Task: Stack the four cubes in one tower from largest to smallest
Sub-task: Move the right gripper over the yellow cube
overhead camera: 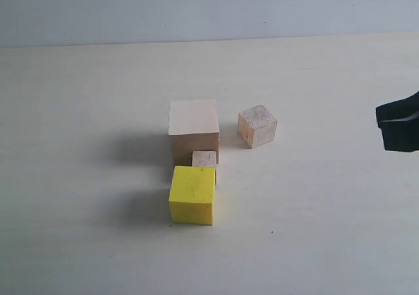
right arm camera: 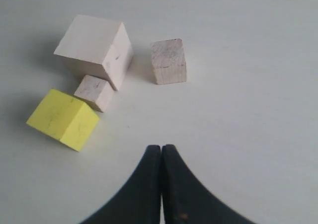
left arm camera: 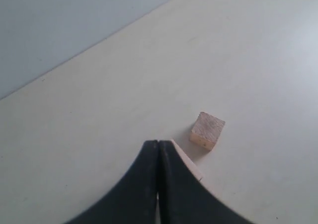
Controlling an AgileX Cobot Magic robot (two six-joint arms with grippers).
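pale cream tabletop, matte, soft shadows falling toward the left-arm side. plain grey-blue wall behind.

count: four cubes, three bare wood plus one yellow. two black grippers.

no tower yet, all four cubes flat on the table.

right gripper: fingers pressed together, pinching nothing. all four cubes ahead of the tips, well apart from them. large wood cube farthest out. tiny wood cube tucked against its finger-side face. yellow cube just beside the tiny one. medium wood cube off on its own, apart from the large one.

left gripper: fingers pressed together too, pinching nothing. medium wood cube ahead of the tips, far below them. pale wood edge just behind one finger, cannot tell which cube.
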